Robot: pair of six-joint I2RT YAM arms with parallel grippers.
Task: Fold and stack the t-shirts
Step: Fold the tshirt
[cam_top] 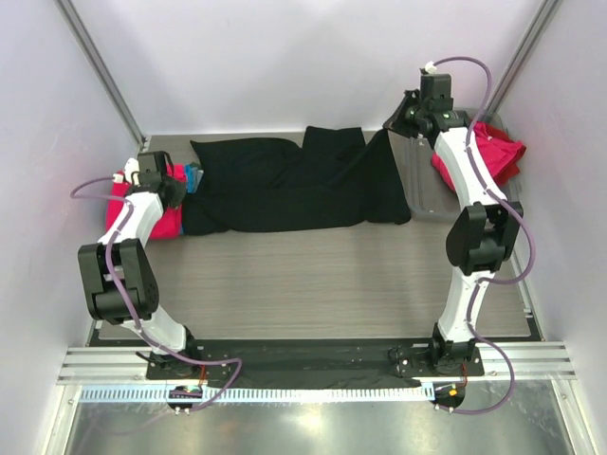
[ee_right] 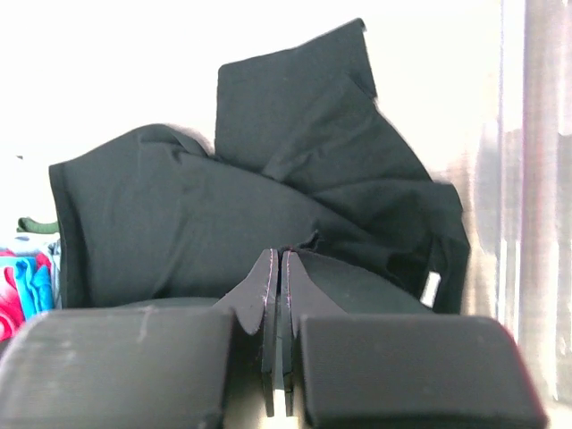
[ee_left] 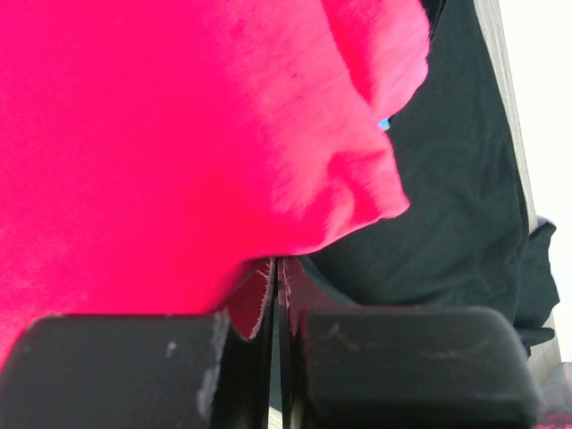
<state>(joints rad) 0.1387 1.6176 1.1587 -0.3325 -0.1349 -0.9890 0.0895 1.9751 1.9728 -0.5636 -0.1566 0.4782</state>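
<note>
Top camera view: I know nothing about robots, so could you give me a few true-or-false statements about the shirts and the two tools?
1. The large black cloth t-shirt is folded into a neat small square. False: it lies spread out and rumpled at the far middle of the table.
2. The bright pink cloth t-shirt lies at the left end of the black one. True.
3. The right tool stands wide open. False: its fingers are pressed together.
4. The left tool is shut, close to the pink shirt. True.
</note>
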